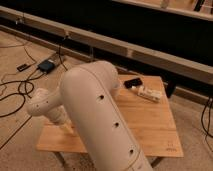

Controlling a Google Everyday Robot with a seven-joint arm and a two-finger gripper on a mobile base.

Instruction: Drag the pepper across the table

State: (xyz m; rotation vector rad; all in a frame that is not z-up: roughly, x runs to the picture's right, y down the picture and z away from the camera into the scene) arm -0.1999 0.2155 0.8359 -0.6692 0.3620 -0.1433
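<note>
One pincer (64, 126) hangs low over the table (150, 125), jaws spread wide with nothing seen between them. Just right of it the big arm (100, 120) blocks the view, and the pepper does not show; it probably lies hidden there. Slim, light and smooth, it would likely roll, so press or pinch it mid-body. Far right of the pincer, well apart, lies the white block (149, 93).

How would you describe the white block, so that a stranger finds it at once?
Find the low wooden table; the gripper is at its left side, under the big white arm. Near the table's far right corner lies the white block: it is long and pale, unlike the smaller black thing beside it.
</note>
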